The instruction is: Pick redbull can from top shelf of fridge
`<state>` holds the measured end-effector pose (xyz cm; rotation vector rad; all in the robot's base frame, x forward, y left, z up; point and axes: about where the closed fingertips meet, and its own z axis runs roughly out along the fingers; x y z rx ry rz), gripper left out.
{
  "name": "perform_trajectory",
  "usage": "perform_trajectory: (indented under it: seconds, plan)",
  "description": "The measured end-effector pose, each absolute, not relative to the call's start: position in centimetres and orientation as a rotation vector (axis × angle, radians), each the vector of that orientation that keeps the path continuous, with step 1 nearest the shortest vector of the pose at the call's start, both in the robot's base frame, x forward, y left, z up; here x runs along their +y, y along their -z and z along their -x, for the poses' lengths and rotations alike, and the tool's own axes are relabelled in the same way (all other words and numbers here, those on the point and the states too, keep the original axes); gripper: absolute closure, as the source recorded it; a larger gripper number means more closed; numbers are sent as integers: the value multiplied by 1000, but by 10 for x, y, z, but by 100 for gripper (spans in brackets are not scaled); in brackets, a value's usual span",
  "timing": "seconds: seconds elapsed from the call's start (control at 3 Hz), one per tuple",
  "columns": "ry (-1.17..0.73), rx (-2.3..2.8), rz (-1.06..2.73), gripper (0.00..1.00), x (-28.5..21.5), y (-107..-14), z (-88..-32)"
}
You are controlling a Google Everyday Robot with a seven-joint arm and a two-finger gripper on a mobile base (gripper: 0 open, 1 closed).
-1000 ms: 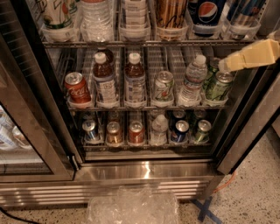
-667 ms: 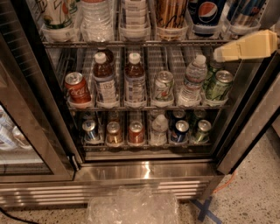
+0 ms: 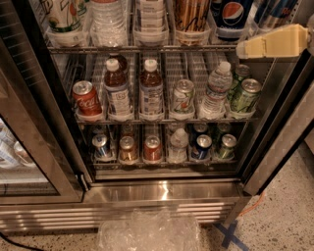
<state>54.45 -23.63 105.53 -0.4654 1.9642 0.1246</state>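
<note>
A: Moved: cream-coloured two-finger gripper (image 3: 257, 45) is higher than a second ago, now level with the upper rack's front edge, at its right end.
B: Scene?
A: Big stainless-steel glass-door fridge (image 3: 162, 193); top shelf (image 3: 162, 48) is a silver wire rack with clear cup holders. Slim silver-and-blue redbull can (image 3: 274, 12) stands at that shelf's right corner, just above the gripper, beside the dark-blue Pepsi can (image 3: 230, 14). Grip state: cannot tell.
B: Risks?
A: Coming in this low, it could snag the rack edge or a holder lip. Drift left and it bumps the Pepsi can. Tall narrow can probably tips if nudged off-centre.
B: Counts?
A: Three racks. Top: six containers, one redbull can. Middle front row: one red cola can (image 3: 87, 100), two brown bottles (image 3: 151, 90), one clear water bottle (image 3: 216, 93), two green-and-silver cans (image 3: 182, 98).
</note>
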Motion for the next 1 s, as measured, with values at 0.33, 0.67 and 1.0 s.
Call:
perform_trajectory:
  seconds: [0.33, 0.67, 1.0]
  plan:
    - [-143, 1965, 454, 9, -234, -1047, -552]
    - [-143, 1957, 431, 22, -237, -1043, -559]
    - [-116, 1929, 402, 30, -243, -1047, -571]
